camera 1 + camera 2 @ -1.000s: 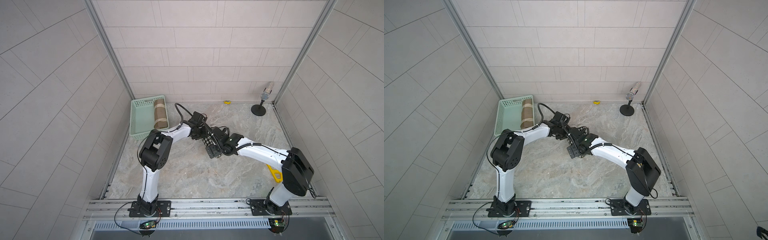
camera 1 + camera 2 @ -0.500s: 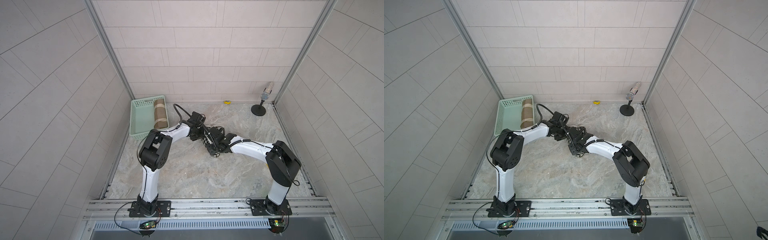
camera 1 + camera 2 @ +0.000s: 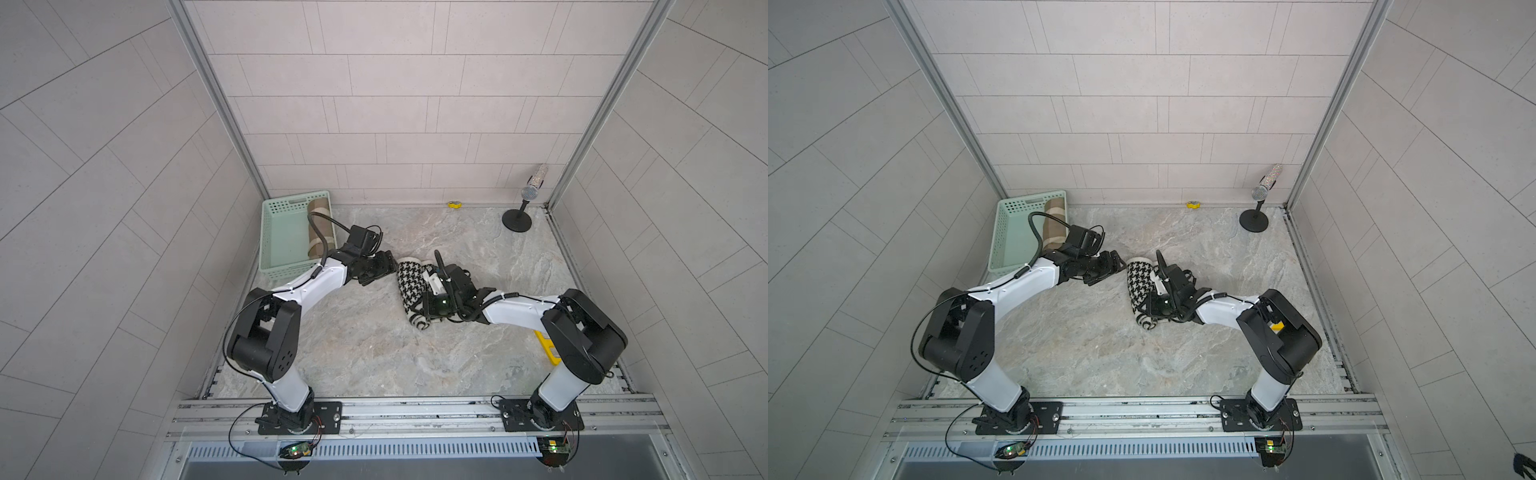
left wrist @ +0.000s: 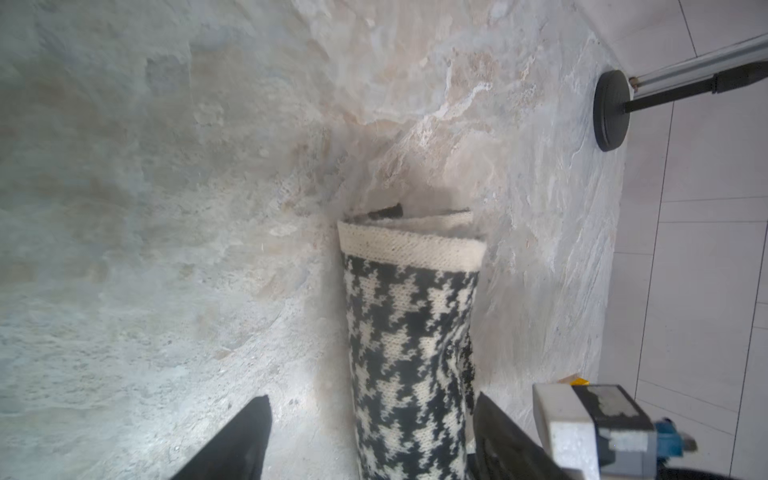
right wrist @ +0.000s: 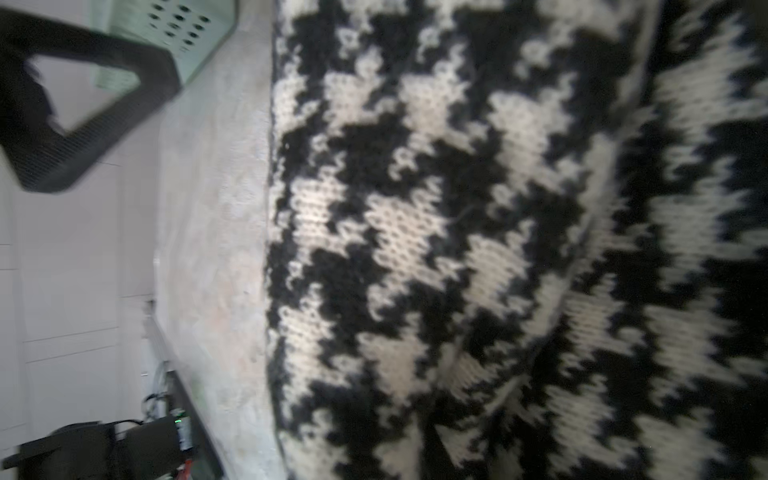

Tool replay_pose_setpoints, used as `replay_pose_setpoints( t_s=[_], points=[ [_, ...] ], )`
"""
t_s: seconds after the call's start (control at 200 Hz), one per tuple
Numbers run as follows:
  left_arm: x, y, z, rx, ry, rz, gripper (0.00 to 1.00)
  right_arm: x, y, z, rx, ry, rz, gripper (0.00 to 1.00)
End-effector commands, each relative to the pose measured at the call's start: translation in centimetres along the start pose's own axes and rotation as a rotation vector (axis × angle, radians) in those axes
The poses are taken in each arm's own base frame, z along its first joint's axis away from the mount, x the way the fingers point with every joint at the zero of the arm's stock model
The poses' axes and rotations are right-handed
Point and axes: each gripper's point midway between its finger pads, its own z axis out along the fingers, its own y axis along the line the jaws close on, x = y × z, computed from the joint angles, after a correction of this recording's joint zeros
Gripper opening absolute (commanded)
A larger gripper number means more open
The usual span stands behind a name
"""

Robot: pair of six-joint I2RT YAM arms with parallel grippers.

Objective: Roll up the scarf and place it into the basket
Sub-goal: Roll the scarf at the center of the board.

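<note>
Marble tabletop (image 3: pixel 374 353); left arm (image 3: pixel 316 282) and right arm (image 3: pixel 515 311) stretch low toward the scarf (image 3: pixel 409 286).

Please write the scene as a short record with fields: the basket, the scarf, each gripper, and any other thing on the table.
basket: mint green, far left on the table; holds a beige roll
scarf: black-and-white houndstooth, rolled, on the table outside the basket
left gripper: open, the scarf seen between its fingers
right gripper: at the scarf; jaws hidden
microphone stand: far right corner
</note>
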Motion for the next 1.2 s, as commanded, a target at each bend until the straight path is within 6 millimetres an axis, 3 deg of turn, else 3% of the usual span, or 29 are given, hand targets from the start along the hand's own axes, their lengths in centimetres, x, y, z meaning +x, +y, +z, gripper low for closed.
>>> replay_pose_setpoints(
  t_s=[0.0,0.17,0.315,0.475,0.646,0.786,0.941,1.076,1.191],
  points=[
    [1.6,-0.6,0.4,0.071,0.038,0.005,0.78,-1.1,3.5,-0.7,-0.243,-0.003,0.141,0.27],
    [3.0,-1.0,2.1,0.087,0.076,0.05,0.78,-1.3,1.2,-0.4,-0.205,0.012,0.163,0.34],
    [3.2,-1.2,4.2,0.091,0.091,0.068,0.75,-1.7,-0.6,-1.1,-0.186,-0.002,0.199,0.41],
    [3.1,-2.2,6.1,0.09,0.108,0.088,0.72,-0.8,-3.1,-1.1,-0.096,0.029,0.209,0.49],
    [3.5,-1.9,7.3,0.0,0.133,0.128,0.68,-0.4,-4.4,-2.9,0.065,0.041,0.124,0.62],
    [3.8,-1.5,7.8,-0.044,0.151,0.128,0.67,-1.1,-4.5,-6.8,0.26,0.013,-0.017,0.76],
    [4.0,-1.5,8.0,-0.07,0.157,0.132,0.68,-2.1,-3.9,-10.6,0.426,-0.045,-0.148,0.81],
    [4.0,-1.7,8.0,-0.069,0.16,0.132,0.68,-3.5,-3.1,-11.4,0.481,-0.064,-0.221,0.81],
    [4.1,-2.0,8.0,-0.065,0.162,0.132,0.67,-4.6,-2.4,-10.4,0.483,-0.047,-0.252,0.81]
  ],
)
